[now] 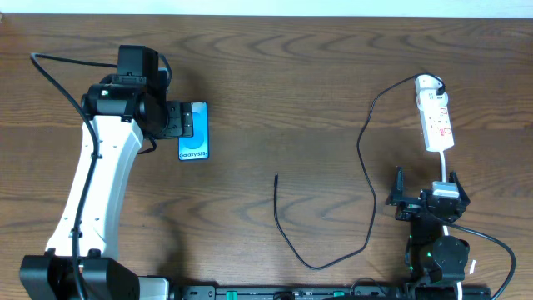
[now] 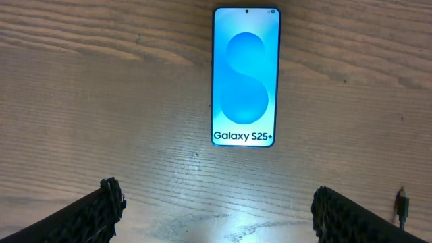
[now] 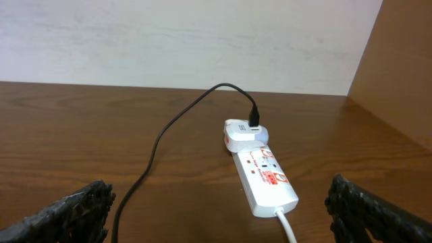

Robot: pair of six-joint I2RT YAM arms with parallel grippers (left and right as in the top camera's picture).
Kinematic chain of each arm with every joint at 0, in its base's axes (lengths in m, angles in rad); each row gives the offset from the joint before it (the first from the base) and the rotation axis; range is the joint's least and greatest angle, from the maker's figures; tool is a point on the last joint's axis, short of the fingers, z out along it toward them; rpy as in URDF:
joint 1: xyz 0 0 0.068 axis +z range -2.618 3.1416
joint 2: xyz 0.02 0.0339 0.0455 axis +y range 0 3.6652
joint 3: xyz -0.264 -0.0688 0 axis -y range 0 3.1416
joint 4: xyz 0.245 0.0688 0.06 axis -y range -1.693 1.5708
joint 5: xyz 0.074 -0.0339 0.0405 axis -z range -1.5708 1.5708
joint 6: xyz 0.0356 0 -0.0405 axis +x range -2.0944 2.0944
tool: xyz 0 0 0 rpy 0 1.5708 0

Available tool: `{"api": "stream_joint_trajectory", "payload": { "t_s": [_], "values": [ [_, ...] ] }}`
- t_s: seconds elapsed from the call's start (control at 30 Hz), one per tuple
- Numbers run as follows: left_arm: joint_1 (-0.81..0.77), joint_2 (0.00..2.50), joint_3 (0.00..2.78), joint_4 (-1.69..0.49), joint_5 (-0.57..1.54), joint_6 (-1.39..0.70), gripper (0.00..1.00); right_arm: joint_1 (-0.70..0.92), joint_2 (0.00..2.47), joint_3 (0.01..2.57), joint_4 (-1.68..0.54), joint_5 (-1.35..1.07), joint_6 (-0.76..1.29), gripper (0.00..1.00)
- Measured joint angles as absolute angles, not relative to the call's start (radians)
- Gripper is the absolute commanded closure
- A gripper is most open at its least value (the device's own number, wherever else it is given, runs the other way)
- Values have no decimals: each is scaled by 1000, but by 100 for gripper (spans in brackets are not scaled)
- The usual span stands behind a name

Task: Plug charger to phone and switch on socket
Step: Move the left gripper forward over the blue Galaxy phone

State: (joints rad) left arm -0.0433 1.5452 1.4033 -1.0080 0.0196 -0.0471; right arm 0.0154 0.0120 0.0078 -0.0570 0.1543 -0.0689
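The left pincer point(image 1: 178, 120) stood wide open and empty, well above the counter point(image 1: 275, 92). In its wrist view the phone point(image 2: 244, 77) lay flat just ahead of the gap between the fingers, screen up and lit. From overhead the pincer overlapped the phone's point(image 1: 193, 142) left side. If the fingers dropped carelessly there, they could scrape the glass or nudge the slim body askew on the smooth wood.

The charger's point(image 1: 276, 179) free tip lay well apart from the phone, to its right, bare on the counter. It showed at the edge of the left wrist view as a small dark plug point(image 2: 401, 202). That tip looked thin and flat-lying, so a pinch could slip off it or roll it, leaving it misaligned with the port. The port itself could not be seen. An unbraced phone would likely slide away when the plug was pushed in.

The right pincer point(image 1: 426, 197) also stood fully open and held nothing, just below the socket point(image 1: 435, 117). The black cable point(image 3: 162, 135) ran in a loose loop to a white adapter point(image 3: 241, 133) at the socket's point(image 3: 266, 177) far end. Dragging the tip towards the phone could use up that slack and tug the adapter or swing the light strip. The red switches looked small, so a broad finger might press the wrong one or shove the strip instead.
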Motion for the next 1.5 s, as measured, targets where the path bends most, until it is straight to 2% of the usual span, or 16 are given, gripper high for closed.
{"api": "stream_joint_trajectory", "payload": {
  "t_s": [1.17, 1.23, 1.27, 1.3, 1.33, 1.37, 1.4, 1.43, 1.5],
  "values": [
    [-101, 1668, 1403, -988, 20, -25, 9, 15, 12, 8, -57, 154, -69, 1],
    [-101, 1668, 1403, -988, 20, -30, 51, 15, 12, 8, -57, 154, -69, 1],
    [-101, 1668, 1403, -988, 20, -25, 67, 15, 12, 8, -57, 154, -69, 1],
    [-101, 1668, 1403, -988, 20, -25, 70, 15, 12, 8, -57, 154, -69, 1],
    [-101, 1668, 1403, -988, 20, -25, 70, 15, 12, 8, -57, 154, -69, 1],
    [-101, 1668, 1403, -988, 20, -23, 51, 15, 12, 8, -57, 154, -69, 1],
    [-101, 1668, 1403, -988, 20, -18, 21, 15, 12, 8, -57, 154, -69, 1],
    [-101, 1668, 1403, -988, 20, -20, 7, 15, 12, 8, -57, 154, -69, 1],
    [-101, 1668, 1403, -988, 20, -25, 4, 15, 12, 8, -57, 154, -69, 1]
  ]
}}
